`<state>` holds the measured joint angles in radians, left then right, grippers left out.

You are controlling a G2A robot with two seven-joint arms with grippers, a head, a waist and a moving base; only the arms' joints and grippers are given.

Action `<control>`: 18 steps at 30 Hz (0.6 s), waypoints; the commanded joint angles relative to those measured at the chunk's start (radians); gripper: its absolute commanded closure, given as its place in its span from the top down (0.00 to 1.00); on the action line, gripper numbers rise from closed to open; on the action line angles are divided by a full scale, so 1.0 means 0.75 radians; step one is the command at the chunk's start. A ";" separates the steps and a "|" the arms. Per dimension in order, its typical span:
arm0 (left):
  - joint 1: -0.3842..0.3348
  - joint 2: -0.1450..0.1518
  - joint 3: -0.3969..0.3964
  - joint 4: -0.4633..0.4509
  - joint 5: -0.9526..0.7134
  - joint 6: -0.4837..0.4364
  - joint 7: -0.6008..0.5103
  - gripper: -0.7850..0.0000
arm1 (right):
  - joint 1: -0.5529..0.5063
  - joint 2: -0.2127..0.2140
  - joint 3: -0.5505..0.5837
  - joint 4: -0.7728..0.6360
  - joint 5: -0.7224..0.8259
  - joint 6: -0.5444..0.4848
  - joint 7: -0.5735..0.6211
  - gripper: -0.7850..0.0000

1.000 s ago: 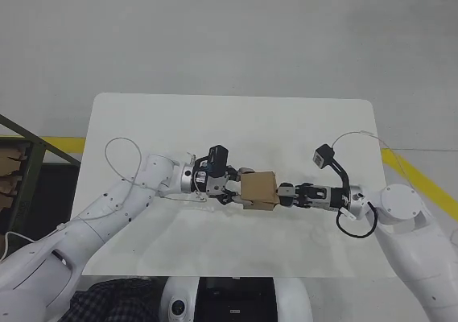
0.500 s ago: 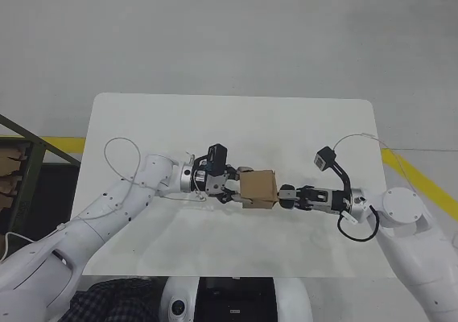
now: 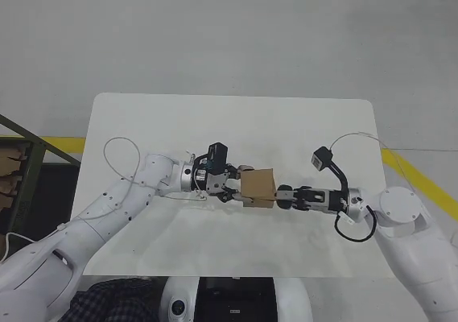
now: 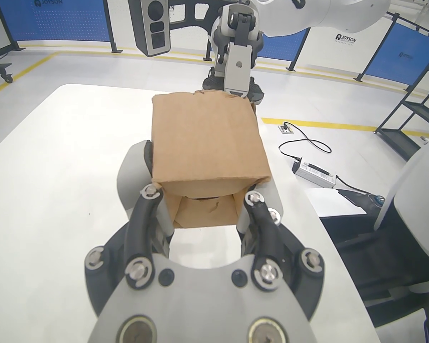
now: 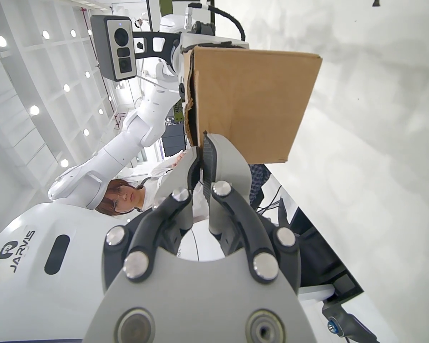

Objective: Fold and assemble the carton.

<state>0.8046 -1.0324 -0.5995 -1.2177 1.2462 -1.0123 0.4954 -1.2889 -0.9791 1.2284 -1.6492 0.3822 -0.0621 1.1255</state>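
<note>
carton: a brown cardboard carton [image 3: 257, 188] held between the two grippers over the middle of the white table [image 3: 132, 121], a little towards the robot's side of it
carton heading: it spans the line from one gripper to the other, running left to right across the table; its open end faces the left gripper and its far end faces the right one
carton long axis: from above it looks close to square, so the longer side cannot be told; in the left wrist view the carton [image 4: 205, 140] stretches away from that gripper towards the other arm
open end: an inner flap shows inside the mouth, below the top panel's edge
left gripper: the left gripper [image 3: 233, 187] grips the carton at its open end, one finger on either side wall, the mouth sitting between the fingers [image 4: 148, 158]
right gripper: the right gripper [image 3: 281, 194] is closed, with its tips pinching the ragged cardboard edge at the carton's opposite end; in its own wrist view the right gripper [image 5: 200, 155] bites a corner of the carton [image 5: 250, 105]
contact with table: the carton's underside does not touch the table
arms: both reach in from opposite sides and meet at the carton
</note>
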 commanded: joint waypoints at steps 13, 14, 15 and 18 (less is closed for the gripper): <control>0.010 0.000 -0.007 0.030 -0.009 0.000 0.000 0.44 | 0.015 -0.001 -0.006 0.036 0.031 -0.023 0.011 0.04; 0.009 -0.001 -0.006 0.035 -0.009 0.000 0.001 0.44 | 0.009 0.001 0.001 0.037 0.033 -0.025 0.012 0.05; 0.008 -0.001 -0.005 0.041 -0.007 0.000 -0.001 0.44 | 0.004 0.002 0.008 0.037 0.036 -0.027 0.013 0.05; 0.004 -0.004 -0.009 0.067 0.006 0.001 -0.013 0.43 | -0.012 0.005 0.022 0.036 0.040 -0.030 0.014 0.05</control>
<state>0.8091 -1.0345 -0.6040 -1.1759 1.2448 -1.0123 0.4904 -1.2945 -0.9758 1.2418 -1.6222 0.4114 -0.0841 1.1360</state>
